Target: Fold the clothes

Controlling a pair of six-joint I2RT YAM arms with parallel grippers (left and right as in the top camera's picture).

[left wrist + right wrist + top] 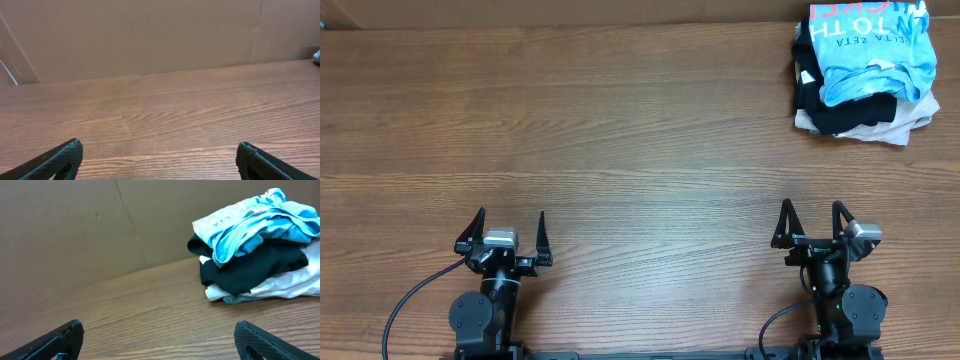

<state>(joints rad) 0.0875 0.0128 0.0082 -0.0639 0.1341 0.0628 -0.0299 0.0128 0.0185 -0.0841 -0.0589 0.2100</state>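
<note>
The clothes, a light blue T-shirt (pixel 868 45) with red-and-white lettering, lie crumpled on top of a pile at the table's far right corner. The right wrist view shows the blue T-shirt (pixel 250 220) at the upper right, well beyond the fingertips. My left gripper (pixel 510 224) rests open near the front edge on the left, nothing between its fingers (pixel 160 152). My right gripper (pixel 813 212) is open too, near the front edge on the right, far from the pile, with only bare wood between its fingers (pixel 159 330).
Under the T-shirt lie a black garment (pixel 845 112) and a beige-white cloth (pixel 880 130); the same black garment (pixel 250 267) shows in the right wrist view. A cardboard wall (pixel 150 35) stands behind the wooden table (pixel 620 130).
</note>
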